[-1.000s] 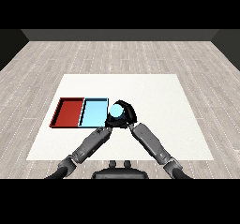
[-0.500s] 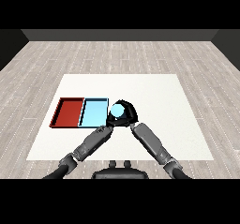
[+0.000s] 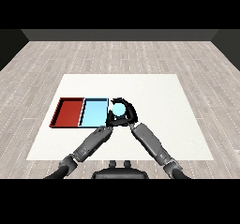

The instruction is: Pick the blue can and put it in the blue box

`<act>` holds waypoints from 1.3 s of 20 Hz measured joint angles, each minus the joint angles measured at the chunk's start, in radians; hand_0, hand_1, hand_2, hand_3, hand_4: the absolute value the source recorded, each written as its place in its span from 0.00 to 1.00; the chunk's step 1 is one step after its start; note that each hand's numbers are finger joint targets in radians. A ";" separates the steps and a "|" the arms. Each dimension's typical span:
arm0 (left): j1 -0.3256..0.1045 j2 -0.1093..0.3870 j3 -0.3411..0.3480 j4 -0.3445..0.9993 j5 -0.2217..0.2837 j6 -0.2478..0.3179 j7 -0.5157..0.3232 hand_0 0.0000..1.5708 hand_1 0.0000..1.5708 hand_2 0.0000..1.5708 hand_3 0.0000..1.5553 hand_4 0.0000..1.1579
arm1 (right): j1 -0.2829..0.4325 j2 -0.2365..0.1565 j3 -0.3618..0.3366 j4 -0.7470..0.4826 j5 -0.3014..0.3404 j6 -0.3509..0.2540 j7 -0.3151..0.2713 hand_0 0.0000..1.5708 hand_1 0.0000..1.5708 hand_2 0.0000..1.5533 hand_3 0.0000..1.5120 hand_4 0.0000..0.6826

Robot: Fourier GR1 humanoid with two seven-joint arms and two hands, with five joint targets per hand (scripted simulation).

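Here the black fingers of the right hand are curled round the blue can, whose pale round top shows between them; the can is carried just beside the right rim of the light blue tray, not yet over its floor. The left hand lies close under the can against the tray's near right corner, and whether its fingers are bent or straight cannot be told, since the right hand and can crowd over it. Left of the blue tray, touching it side by side, lies the red tray. Both rest on the white table. The two grey forearms converge from the lower corners. Compared with half a second earlier, the can and hands sit in nearly the same place, perhaps slightly farther from the blue tray.
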 measured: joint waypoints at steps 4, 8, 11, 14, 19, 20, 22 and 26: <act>0.008 0.002 -0.002 -0.017 -0.001 0.017 0.005 1.00 1.00 1.00 0.95 0.99 | -0.005 0.001 0.008 -0.011 0.024 -0.011 0.026 0.00 0.00 0.00 0.00 0.00; 0.016 -0.003 0.021 -0.027 -0.032 0.004 0.022 1.00 1.00 1.00 0.96 0.99 | -0.007 0.005 -0.018 0.001 0.032 0.013 0.025 0.00 0.00 0.00 0.00 0.00; 0.004 -0.008 0.028 -0.006 -0.028 0.010 0.016 1.00 1.00 1.00 0.96 0.99 | -0.009 -0.006 -0.039 0.015 0.021 0.008 0.009 0.00 0.00 0.00 0.00 0.00; 0.030 -0.007 0.042 -0.034 -0.047 0.002 0.022 1.00 1.00 1.00 0.96 0.99 | 0.020 -0.026 -0.087 -0.041 0.007 0.022 0.025 0.00 0.00 0.00 0.00 0.00; 0.045 -0.010 0.082 -0.014 -0.039 -0.008 -0.004 1.00 1.00 1.00 0.96 0.99 | 0.056 -0.033 -0.174 -0.138 -0.080 0.075 0.042 0.00 0.00 0.00 0.00 0.00; 0.046 -0.005 0.094 -0.020 -0.041 -0.006 -0.004 1.00 1.00 1.00 0.95 0.99 | 0.072 -0.045 -0.194 -0.151 -0.097 0.099 0.023 0.00 0.00 0.00 0.00 0.00; 0.061 0.007 0.121 -0.015 -0.044 -0.016 -0.027 1.00 1.00 1.00 0.94 0.99 | 0.093 -0.062 -0.225 -0.198 -0.110 0.113 0.007 0.00 0.00 0.00 0.00 0.00; 0.037 0.060 0.176 -0.017 -0.054 -0.024 -0.011 1.00 1.00 1.00 0.95 0.99 | 0.176 -0.103 -0.294 -0.319 -0.173 0.152 0.002 0.00 0.00 0.00 0.00 0.00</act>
